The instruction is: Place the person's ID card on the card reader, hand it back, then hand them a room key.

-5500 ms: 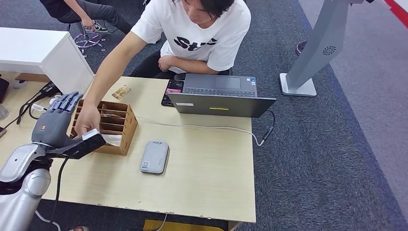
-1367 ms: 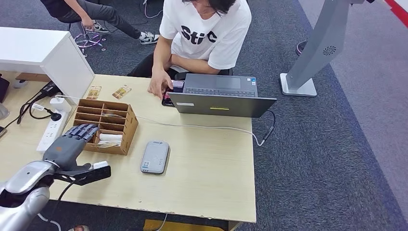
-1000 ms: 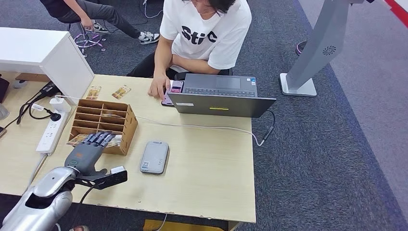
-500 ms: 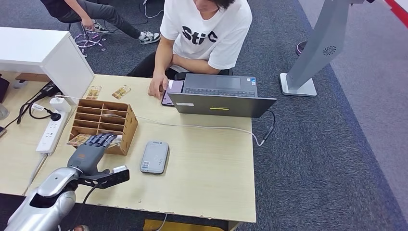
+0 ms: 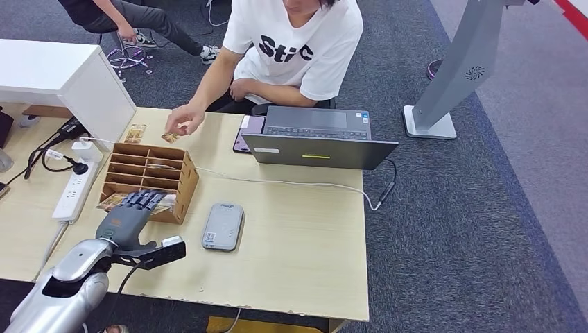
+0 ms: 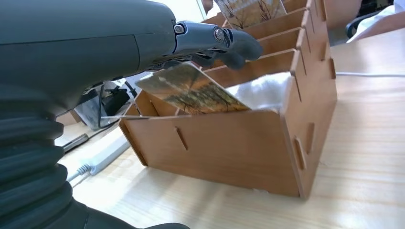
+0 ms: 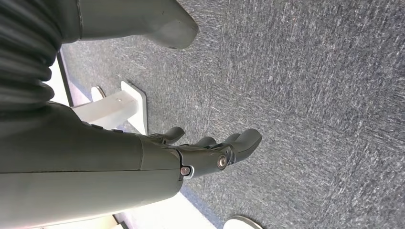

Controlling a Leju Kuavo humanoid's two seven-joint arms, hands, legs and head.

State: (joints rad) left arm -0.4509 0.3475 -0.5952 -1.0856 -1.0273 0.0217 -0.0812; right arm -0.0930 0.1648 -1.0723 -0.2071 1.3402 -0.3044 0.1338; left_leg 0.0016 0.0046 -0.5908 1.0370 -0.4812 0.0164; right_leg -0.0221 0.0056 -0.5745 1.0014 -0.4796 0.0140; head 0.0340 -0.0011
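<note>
The robot's left hand point(image 5: 128, 220) is still moving at the wooden card box point(image 5: 182, 182) on the counter point(image 5: 298, 236), fingers point(image 6: 229, 43) gripping a room key point(image 6: 196, 90), while the person's hand point(image 5: 182, 122) now reaches toward it.

A light wooden table point(image 5: 298, 257) stands on dark grey carpet point(image 5: 451, 229). At its left lies a brown slotted card holder point(image 5: 150, 182), with a grey card reader point(image 5: 223, 226) just to its right. At the far edge sits an open grey laptop point(image 5: 317, 137) with a phone point(image 5: 243, 134) touching its left side, and a white cable point(image 5: 291, 183) runs across the top. Far left lie two small cards point(image 5: 134, 133) and a white power strip point(image 5: 73, 187).
</note>
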